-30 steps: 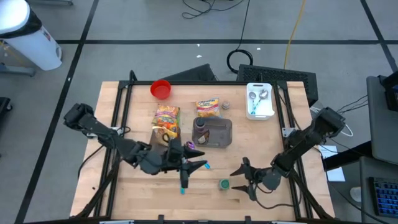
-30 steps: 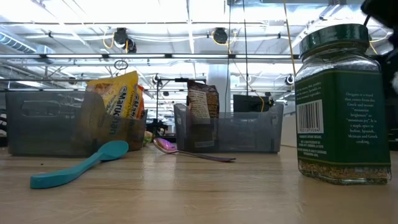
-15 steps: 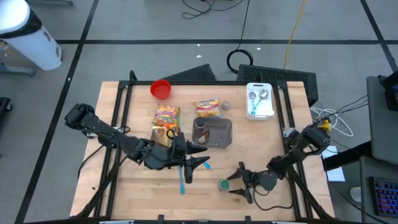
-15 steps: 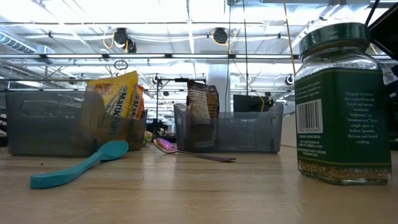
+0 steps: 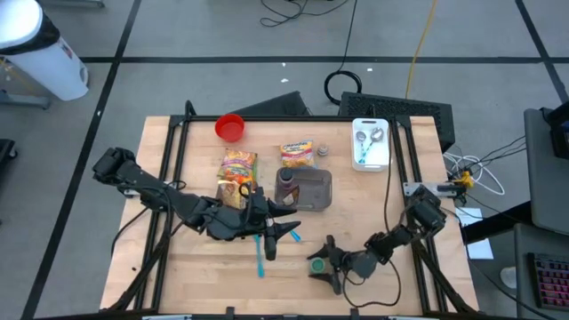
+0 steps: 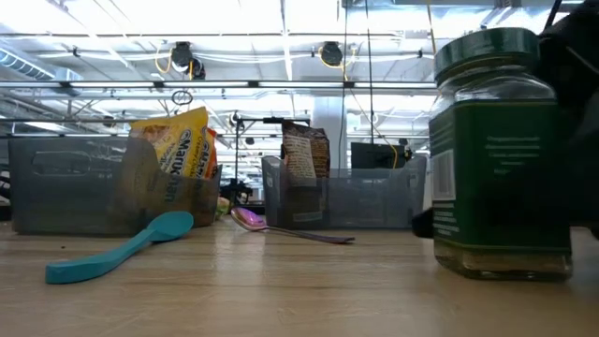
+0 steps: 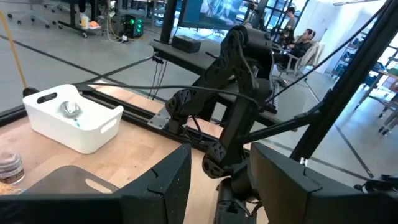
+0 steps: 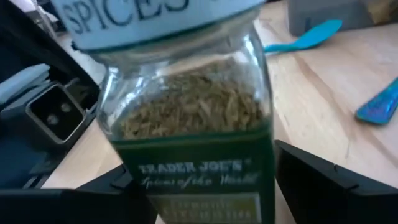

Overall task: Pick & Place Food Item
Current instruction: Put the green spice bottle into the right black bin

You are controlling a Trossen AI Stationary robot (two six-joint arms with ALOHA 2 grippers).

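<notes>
A glass spice jar (image 5: 317, 264) with a green lid and green label stands upright on the table near its front edge. It looms large in the low view (image 6: 501, 159) and in the right wrist view (image 8: 193, 112). My right gripper (image 5: 324, 265) is open and lies level at the jar from the table's right. One finger is on each side of the jar's body. My left gripper (image 5: 290, 223) is open and empty, hovering near the table's middle, in front of the grey bins. My right gripper has the jar's glass body (image 8: 186, 118) between its two fingers (image 8: 323, 180), coming level from the table's right. The jar stands upright with its base on the table. I cannot tell whether the fingers touch the glass.
A teal spoon (image 5: 260, 253) and a purple spoon (image 6: 290, 229) lie left of the jar. Two grey bins (image 5: 311, 188) with snack bags stand mid-table. A red cup (image 5: 230, 127) and a white tray (image 5: 372, 144) with utensils are at the far side.
My right gripper has gone toward the table's left along the front edge until its fingers stand around the jar. The jar has slid a little toward the table's left and turned about, so its barcode no longer faces the low camera. My left gripper has shifted slightly toward the far edge.
</notes>
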